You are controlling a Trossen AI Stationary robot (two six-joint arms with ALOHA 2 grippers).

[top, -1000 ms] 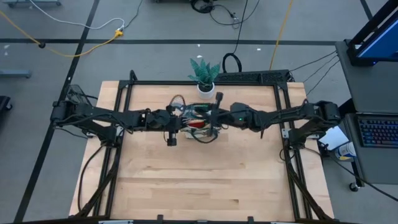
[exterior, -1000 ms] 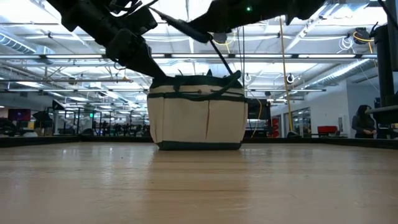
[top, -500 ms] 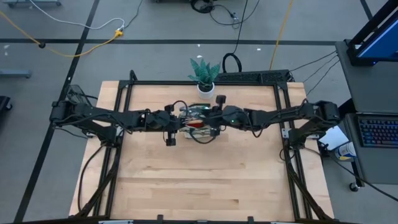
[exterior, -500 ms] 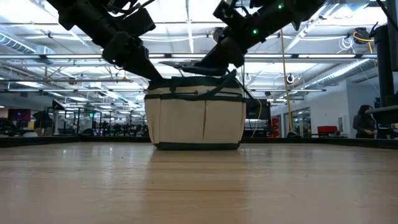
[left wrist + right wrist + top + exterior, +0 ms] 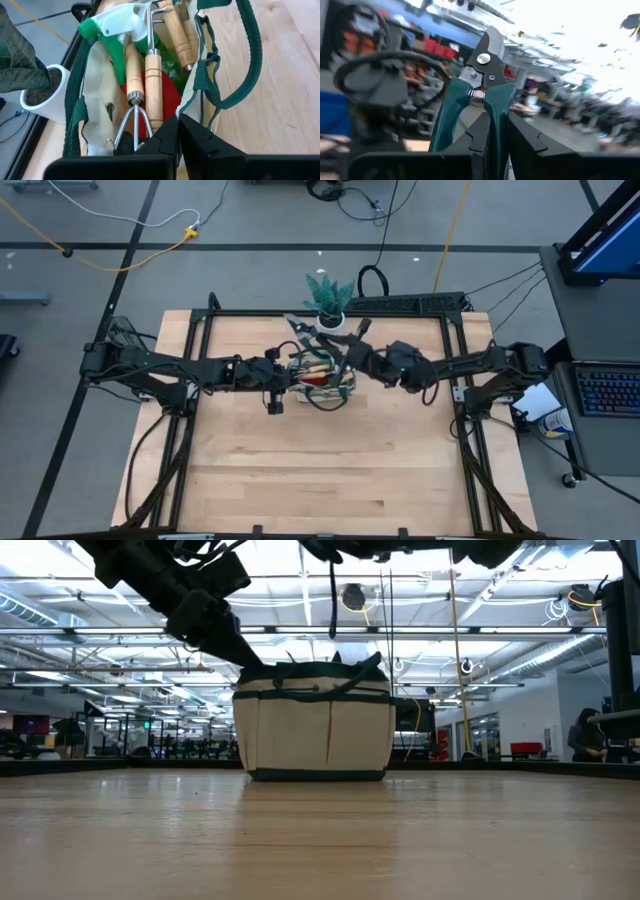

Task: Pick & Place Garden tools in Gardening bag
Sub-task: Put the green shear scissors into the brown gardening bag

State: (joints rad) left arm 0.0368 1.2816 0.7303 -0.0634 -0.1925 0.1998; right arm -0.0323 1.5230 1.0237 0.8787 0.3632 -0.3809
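Gripping the pruning shears (image 5: 482, 87) by one teal handle, the right gripper (image 5: 492, 131) is clamped on the tool, holding it above the gardening bag (image 5: 322, 376), blades toward the potted plant (image 5: 328, 298). The shears are judged rigid, fairly heavy and smooth, so a hold near the pivot limits swing. The left gripper (image 5: 178, 131) is clenched on the bag's rim, steadying the soft fabric.

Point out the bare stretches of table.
The near half of the light wooden table is bare, as are strips beneath each arm. Crowded: the beige, green-trimmed gardening bag, both grippers there, and the white-potted green plant behind it.
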